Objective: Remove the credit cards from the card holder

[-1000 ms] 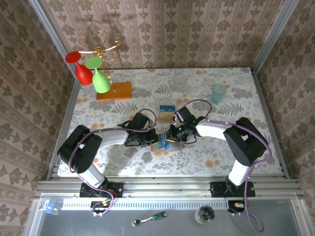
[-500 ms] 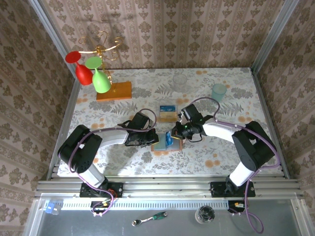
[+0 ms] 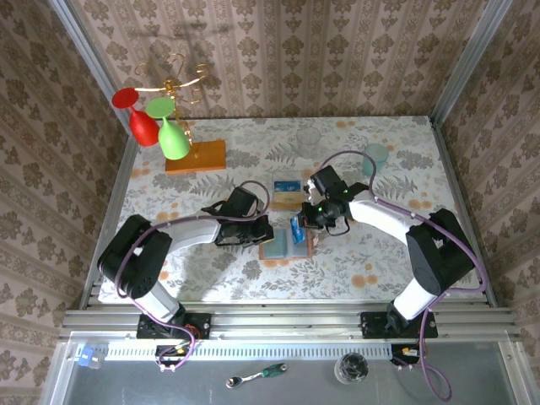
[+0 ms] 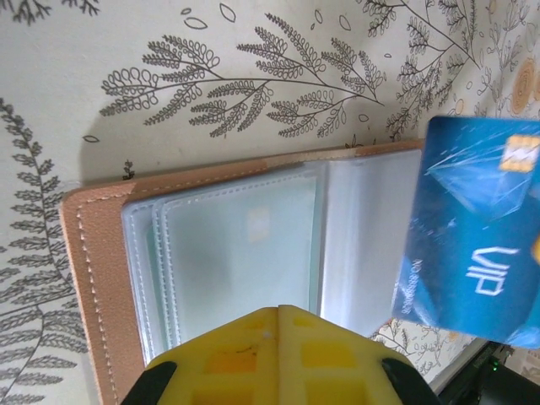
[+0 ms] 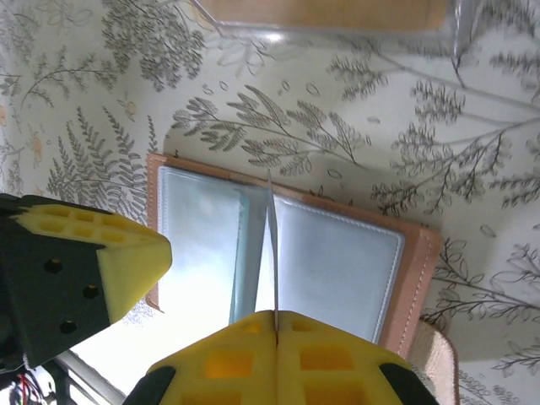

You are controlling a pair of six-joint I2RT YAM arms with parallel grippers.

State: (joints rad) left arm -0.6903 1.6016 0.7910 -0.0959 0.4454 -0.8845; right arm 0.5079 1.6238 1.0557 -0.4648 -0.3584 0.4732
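So, right pincer (image 5: pixel 276 316) is clamped on a blue card (image 4: pixel 477 253), held on edge.
Card holder (image 5: pixel 337 261) lies open on the worktop (image 3: pixel 371 253) just beneath it; left pincer (image 4: pixel 278 312), jaws closed together, sits at the holder's opposite edge.

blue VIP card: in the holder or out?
Out. The right gripper is shut on the blue card, holding it above the card holder, which lies spread open. The card's visible edges are clear of the pockets.
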